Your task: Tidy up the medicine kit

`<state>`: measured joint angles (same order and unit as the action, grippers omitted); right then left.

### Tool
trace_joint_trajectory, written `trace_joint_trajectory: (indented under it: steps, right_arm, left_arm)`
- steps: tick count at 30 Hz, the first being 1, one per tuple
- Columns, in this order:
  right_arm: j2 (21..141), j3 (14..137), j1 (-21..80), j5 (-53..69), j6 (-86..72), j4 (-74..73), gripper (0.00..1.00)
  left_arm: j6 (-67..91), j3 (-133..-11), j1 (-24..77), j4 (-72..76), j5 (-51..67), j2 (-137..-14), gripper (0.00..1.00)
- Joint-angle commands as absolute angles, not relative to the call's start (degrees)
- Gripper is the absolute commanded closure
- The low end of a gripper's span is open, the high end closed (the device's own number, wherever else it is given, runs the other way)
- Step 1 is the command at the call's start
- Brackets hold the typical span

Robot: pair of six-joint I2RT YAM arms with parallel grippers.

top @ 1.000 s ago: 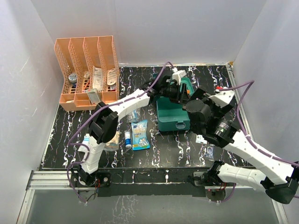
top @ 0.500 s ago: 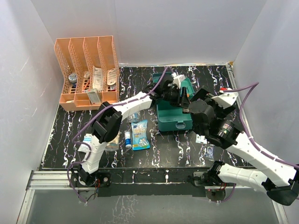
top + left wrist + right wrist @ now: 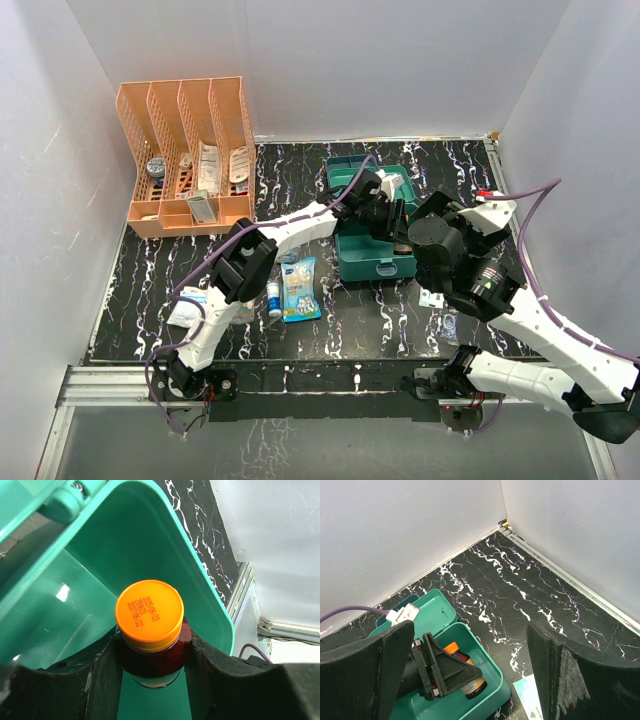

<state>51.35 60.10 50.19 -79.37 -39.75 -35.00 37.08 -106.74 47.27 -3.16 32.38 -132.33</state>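
Note:
The teal medicine kit [image 3: 372, 262] stands open at mid-table, its lid [image 3: 350, 170] laid back. My left gripper [image 3: 150, 655] is shut on a brown bottle [image 3: 150, 662] with an orange cap [image 3: 149, 612] and holds it inside the kit's main box [image 3: 150, 540]. The right wrist view shows the bottle [image 3: 472, 682] lying low in the box [image 3: 492, 667], between the left fingers [image 3: 450, 672]. My right gripper [image 3: 470, 645] is open and empty, hovering above the kit's right side. A darker teal tray shows behind the lid.
An orange file rack [image 3: 185, 150] with several items stands at the back left. A blue pouch [image 3: 298, 287], a small white bottle [image 3: 274, 297] and packets [image 3: 190, 305] lie left of the kit. Flat packets [image 3: 440, 310] lie right of it. White walls close in on three sides.
My left gripper has moved down with the bottle, from over the lid into the kit's box. My right arm has shifted slightly right.

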Motion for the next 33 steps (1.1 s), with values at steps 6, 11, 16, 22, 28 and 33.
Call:
trace_joint_trajectory:
  steps: [6,11,16,22,28,33]
  right_arm:
    - [50.41,59.37,50.16,-81.74,-41.37,-35.38,0.07]
    - [50.79,59.46,50.19,-81.58,-41.61,-35.34,0.07]
    - [50.79,59.15,50.18,-81.30,-42.70,-36.07,0.07]
    - [50.81,58.82,50.13,-80.91,-43.93,-36.94,0.07]
    - [50.81,58.51,50.19,-80.44,-45.23,-38.03,0.07]
    - [50.55,58.54,50.18,-80.12,-45.77,-38.59,0.07]
  left_arm:
    - [36.91,-111.68,48.34,-6.50,33.87,-132.54,1.00]
    - [36.24,-111.44,48.39,-7.45,32.78,-132.05,0.70]
    - [35.50,-111.68,48.67,-8.50,32.03,-131.63,0.49]
    - [34.16,-111.83,49.17,-9.92,30.52,-130.76,0.33]
    - [32.19,-111.57,49.87,-10.66,28.45,-129.23,0.33]
    - [27.67,-110.42,50.85,-11.38,25.58,-125.96,0.33]
